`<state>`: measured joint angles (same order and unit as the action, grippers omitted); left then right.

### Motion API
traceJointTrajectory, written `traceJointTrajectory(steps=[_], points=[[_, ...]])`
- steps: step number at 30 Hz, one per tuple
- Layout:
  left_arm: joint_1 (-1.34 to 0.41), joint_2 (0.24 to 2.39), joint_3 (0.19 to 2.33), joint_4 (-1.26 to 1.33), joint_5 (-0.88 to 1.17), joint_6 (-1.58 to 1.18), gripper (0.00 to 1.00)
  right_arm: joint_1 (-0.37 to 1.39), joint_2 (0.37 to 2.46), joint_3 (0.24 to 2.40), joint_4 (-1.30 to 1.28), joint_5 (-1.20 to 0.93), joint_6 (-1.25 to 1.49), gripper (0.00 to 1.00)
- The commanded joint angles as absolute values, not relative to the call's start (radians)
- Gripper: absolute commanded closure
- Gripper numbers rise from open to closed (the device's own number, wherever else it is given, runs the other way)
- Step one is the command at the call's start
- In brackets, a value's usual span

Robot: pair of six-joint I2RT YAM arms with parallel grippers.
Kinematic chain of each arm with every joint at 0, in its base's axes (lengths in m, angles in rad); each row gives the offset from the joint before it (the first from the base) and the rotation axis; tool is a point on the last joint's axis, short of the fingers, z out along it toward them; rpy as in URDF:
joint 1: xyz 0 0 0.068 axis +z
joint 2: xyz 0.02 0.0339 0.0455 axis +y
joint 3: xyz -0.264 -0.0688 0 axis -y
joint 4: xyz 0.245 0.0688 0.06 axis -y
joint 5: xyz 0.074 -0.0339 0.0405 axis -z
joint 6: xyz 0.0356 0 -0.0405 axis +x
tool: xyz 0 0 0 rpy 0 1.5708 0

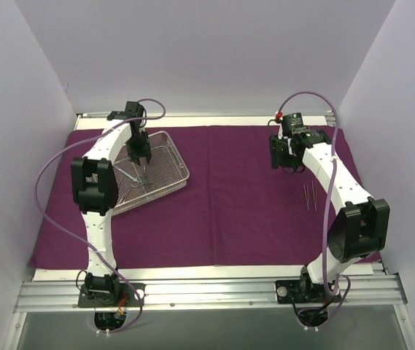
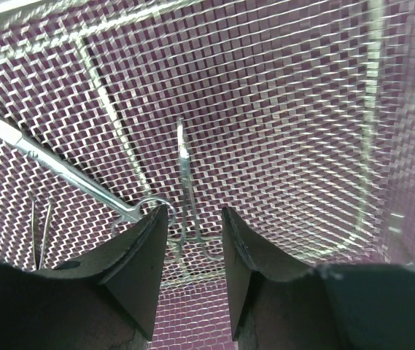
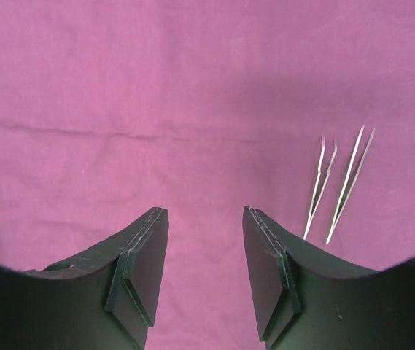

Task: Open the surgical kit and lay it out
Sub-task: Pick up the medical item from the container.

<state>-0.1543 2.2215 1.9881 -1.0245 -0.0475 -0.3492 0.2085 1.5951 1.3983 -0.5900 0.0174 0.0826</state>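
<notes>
My left pincer (image 2: 195, 213) hovered above the wire-mesh tray (image 2: 302, 109). Its jaws were narrow but not closed. The ring handles of a slim scissor-like instrument (image 2: 184, 175) lay below them, and its point lay straight ahead of the pincer. I saw a gap below the pads, so nothing was held yet. A longer instrument (image 2: 54, 164) slanted away to the left of the pincer, its ring below the jaw.

I judged this steel light, stiff and slippery. Lying flat on the mesh, it was best taken across the rings, and a fine tip could catch in the wire.

My right pincer (image 3: 204, 211) hung half wide and empty over the soft cloth wrap (image 3: 156, 87). Two tweezers (image 3: 349, 179) lay flat ahead of it and to its right. These I judged thin and springy, best pinched at mid-length.
</notes>
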Motion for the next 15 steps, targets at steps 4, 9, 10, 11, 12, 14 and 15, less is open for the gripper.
traceJointTrajectory(steps=[4,9,10,11,12,14,15], points=[[-0.179,2.285,2.081,-1.1,-0.126,-0.387,0.56,0.199,1.542,1.371,-0.612,-0.038,0.081,0.54],[-0.184,2.335,2.128,-1.138,-0.152,-0.402,0.56,0.201,1.539,1.365,-0.615,-0.031,0.074,0.54],[-0.186,2.33,2.132,-1.143,-0.176,-0.402,0.57,0.199,1.54,1.362,-0.614,-0.029,0.074,0.54],[-0.186,2.319,2.119,-1.144,-0.192,-0.403,0.57,0.199,1.539,1.361,-0.614,-0.028,0.074,0.54],[-0.184,2.278,2.099,-1.129,-0.204,-0.403,0.57,0.199,1.54,1.359,-0.614,-0.028,0.074,0.54],[-0.176,2.235,2.036,-1.121,-0.221,-0.4,0.57,0.199,1.548,1.364,-0.614,-0.035,0.078,0.54],[-0.172,2.199,2.016,-1.133,-0.221,-0.402,0.57,0.201,1.557,1.367,-0.612,-0.041,0.081,0.54]])
